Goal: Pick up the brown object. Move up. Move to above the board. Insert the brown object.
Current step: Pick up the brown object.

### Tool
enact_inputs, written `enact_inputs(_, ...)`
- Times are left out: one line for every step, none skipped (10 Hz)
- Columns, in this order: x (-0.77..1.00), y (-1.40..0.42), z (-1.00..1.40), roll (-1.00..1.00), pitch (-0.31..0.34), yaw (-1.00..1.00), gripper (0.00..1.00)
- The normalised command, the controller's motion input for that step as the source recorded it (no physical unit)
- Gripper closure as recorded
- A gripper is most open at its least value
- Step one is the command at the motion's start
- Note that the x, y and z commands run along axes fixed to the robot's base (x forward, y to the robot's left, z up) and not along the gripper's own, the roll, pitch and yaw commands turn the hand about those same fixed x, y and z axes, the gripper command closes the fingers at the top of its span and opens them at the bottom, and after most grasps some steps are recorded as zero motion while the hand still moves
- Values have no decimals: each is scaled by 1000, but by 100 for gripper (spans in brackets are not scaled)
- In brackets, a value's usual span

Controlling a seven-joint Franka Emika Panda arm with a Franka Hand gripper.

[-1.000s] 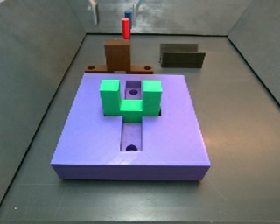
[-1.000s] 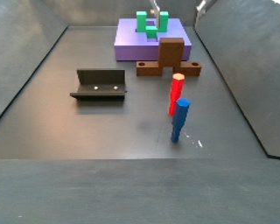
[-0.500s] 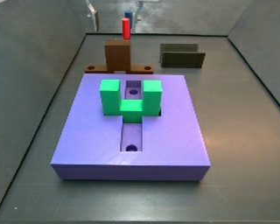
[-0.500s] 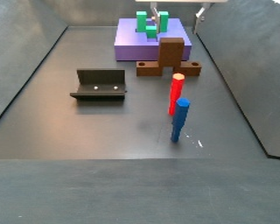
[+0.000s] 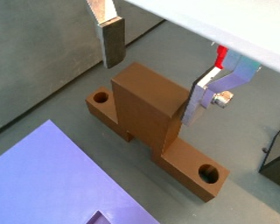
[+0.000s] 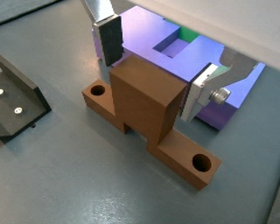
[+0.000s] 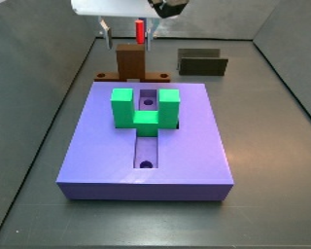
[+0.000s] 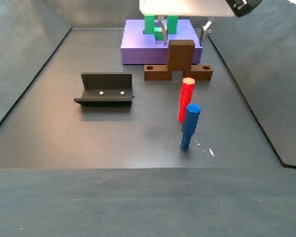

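pick step: my pincer [image 6: 154, 74] is released, straddling the brown object [image 6: 145, 103] beside the board [image 7: 152, 146]; next i'd lower and clench.

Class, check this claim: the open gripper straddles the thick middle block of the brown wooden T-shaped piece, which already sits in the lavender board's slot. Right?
Not quite. The gripper is open astride the block, but the brown wooden T-shaped piece rests on the floor beside the lavender board, not in its slot, as a side view shows.
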Motion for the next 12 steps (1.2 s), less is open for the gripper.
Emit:
enact_inputs(0,-174,-134,137,-13,194,0)
enact_inputs(0,-209,-40,483,0,211,0)
enact_inputs(23,-149,-109,463,0,169,0)
enact_inputs(80,-17,-171,326,0,83,0)
enact_inputs(60,0,-206,304,0,0,0)
enact_inputs(94,71,-200,290,3,0,0)
enact_inputs(0,57,-260,251,0,0,0)
enact_inputs(0,91,-260,211,0,0,0)
enact_inputs(0,31,-243,141,0,0,0)
enact_inputs(0,0,-191,16,0,0,0)
enact_inputs(0,91,-186,0,0,0,0)
enact_inputs(0,54,-186,-27,0,0,0)
